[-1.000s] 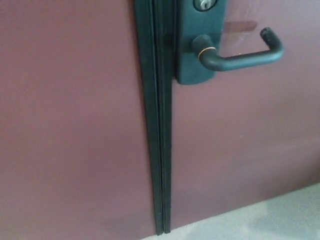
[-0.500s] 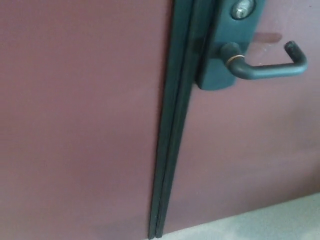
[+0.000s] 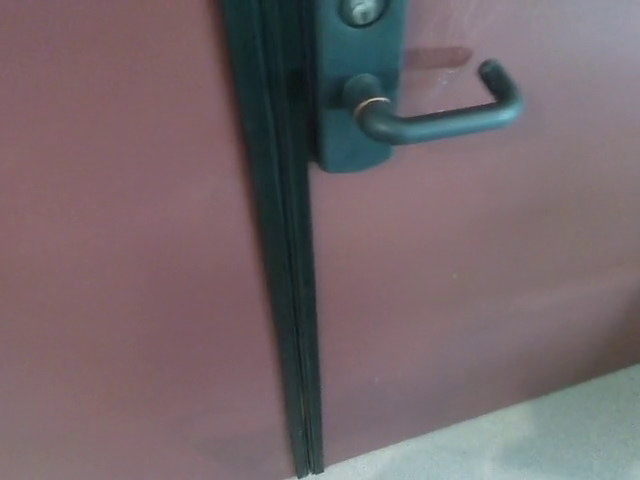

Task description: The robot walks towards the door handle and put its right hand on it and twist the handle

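So no robot hands in frame rn, neither left nor right, so I can't tell if the fingers are spread or closed.

The door handle [image 3: 440,108] sits up in the top-right part of the head view: a dark lever running out level to the right from its pivot, w/ the tip hooked back toward the door. It's mounted on a dark backplate [image 3: 350,120], and a keyhole cylinder [image 3: 360,10] shows at the very top edge.

Imo the step in hand is the reach, not done yet. To do it well, the right hand prob wants to come in from the right and above, land on the straight stretch of the lever out toward the free end (more leverage there than by the pivot), wrap it properly, then push down. The hooked tip should help stop the hand sliding off.

Room-wise: maroon door panels [image 3: 480,300] on both sides, smooth matte finish, w/ a dark vertical seam strip [image 3: 285,300] between them. Pale speckled floor [image 3: 560,440] shows bottom right. Pic's a bit soft, fwiw.
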{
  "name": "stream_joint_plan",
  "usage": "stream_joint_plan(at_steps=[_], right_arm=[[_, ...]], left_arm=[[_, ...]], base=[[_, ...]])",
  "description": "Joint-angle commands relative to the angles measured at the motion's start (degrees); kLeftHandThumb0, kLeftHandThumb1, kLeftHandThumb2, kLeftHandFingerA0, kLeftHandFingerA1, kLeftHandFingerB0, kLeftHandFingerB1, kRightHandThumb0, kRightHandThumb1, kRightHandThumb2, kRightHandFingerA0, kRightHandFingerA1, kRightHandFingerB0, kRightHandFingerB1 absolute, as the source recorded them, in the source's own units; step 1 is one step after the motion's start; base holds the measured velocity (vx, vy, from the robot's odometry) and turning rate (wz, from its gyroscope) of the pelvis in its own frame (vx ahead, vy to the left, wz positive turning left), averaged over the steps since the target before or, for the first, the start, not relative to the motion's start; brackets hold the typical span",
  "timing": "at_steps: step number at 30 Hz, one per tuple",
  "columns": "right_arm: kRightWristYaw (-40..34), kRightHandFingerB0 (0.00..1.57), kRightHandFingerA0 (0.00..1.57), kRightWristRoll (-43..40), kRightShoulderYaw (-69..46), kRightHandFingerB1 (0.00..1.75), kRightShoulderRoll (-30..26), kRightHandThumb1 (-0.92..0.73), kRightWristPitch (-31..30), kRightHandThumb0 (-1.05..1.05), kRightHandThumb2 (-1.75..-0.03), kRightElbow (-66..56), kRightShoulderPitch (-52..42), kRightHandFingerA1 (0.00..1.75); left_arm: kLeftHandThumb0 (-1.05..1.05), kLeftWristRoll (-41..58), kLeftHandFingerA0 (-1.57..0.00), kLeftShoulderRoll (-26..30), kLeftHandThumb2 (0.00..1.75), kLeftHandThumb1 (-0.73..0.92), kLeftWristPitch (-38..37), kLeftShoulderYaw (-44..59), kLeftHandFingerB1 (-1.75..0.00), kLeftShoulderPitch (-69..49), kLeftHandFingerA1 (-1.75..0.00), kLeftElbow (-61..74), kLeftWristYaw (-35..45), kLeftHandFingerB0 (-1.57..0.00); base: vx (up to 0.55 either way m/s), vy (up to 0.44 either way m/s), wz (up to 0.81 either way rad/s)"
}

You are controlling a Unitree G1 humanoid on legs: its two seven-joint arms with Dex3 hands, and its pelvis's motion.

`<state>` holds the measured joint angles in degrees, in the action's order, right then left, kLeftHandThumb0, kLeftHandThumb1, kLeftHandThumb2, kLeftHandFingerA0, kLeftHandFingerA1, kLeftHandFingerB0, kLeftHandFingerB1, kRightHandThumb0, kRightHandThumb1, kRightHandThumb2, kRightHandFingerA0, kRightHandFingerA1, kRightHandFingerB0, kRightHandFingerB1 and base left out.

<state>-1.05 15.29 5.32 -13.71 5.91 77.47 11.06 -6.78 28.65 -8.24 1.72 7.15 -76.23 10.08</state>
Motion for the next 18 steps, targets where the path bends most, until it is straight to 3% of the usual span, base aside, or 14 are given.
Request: stream_joint_plan(at_steps=[1, 7, 18], right_arm=[[0.7, 0.40, 0.59, 0.0, -0.1, 0.46, 0.3, -0.58, -0.2, -0.43, -0.79, 0.0, -0.1, 0.53], [0.7, 0.40, 0.59, -0.1, -0.4, 0.46, 0.5, -0.58, -0.3, -0.43, -0.79, 0.0, -0.3, 0.53], [0.4, 0.39, 0.61, 0.4, 0.1, 0.46, 0.5, -0.58, -0.2, -0.43, -0.79, 0.0, -0.3, 0.54]], left_arm=[[-0.47, -0.7, -0.56, 0.6, 0.81, 0.52, 0.2, 0.0, -0.48, 0.3, -0.57, 0.0, 0.5, -0.35], [-0.47, -1.0, -0.55, 0.7, 0.81, 0.52, 0.8, -0.5, -0.48, 0.5, -0.56, 0.1, 0.2, -0.35], [-0.47, -0.8, -0.55, 0.6, 0.81, 0.52, 0.5, -0.5, -0.48, 0.4, -0.56, -0.1, 0.3, -0.35]], base=[[0.03, 0.186, 0.06], [0.05, 0.123, 0.07], [-0.02, -0.044, 0.00]])
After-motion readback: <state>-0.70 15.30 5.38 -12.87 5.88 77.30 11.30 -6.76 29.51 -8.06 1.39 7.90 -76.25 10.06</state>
